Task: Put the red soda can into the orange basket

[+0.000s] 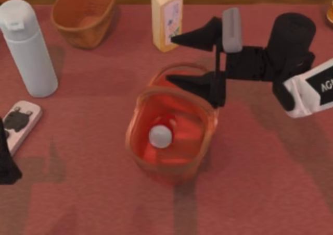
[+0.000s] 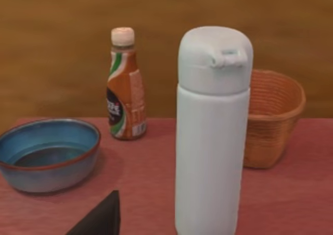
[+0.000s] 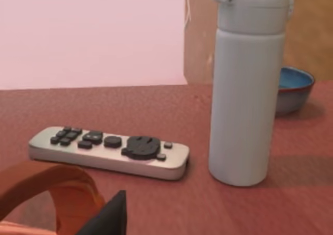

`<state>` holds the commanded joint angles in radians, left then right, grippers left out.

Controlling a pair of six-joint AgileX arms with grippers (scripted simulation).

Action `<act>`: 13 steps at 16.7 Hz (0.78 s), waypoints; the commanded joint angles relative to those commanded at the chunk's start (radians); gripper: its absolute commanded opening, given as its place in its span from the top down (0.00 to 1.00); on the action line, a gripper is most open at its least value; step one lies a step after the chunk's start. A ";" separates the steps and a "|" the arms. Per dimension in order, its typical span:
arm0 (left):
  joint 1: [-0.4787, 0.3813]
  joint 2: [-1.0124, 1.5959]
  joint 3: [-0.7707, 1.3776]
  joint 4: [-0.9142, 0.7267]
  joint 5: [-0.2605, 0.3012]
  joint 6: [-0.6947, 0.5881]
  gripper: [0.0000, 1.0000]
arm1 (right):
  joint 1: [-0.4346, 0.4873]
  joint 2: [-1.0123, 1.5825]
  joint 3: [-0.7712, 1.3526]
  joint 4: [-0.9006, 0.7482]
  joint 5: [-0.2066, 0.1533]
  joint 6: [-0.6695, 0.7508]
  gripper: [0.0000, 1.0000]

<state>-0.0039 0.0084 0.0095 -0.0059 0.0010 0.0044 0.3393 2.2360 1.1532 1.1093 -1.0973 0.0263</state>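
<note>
The red soda can lies tipped inside the orange basket, with its silver end and some of its red side showing from above. My right gripper is open and holds nothing. It hovers over the basket's far rim and arched handle, above and behind the can. One of its dark fingers shows in the right wrist view beside the handle. My left gripper is parked at the table's left edge, open, far from the basket.
A tall white flask and a grey remote sit at the left. A brown handleless basket and a cream-yellow bottle stand at the back. A blue bowl and a brown bottle lie beyond the flask.
</note>
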 joint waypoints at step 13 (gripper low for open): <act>-0.278 0.824 0.831 -0.582 0.021 0.424 0.00 | -0.201 -0.980 -0.525 -0.254 0.477 -0.143 0.00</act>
<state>-0.2824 0.8322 0.8410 -0.5882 0.0217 0.4281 0.1386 1.2560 0.6277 0.8557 -0.6201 -0.1165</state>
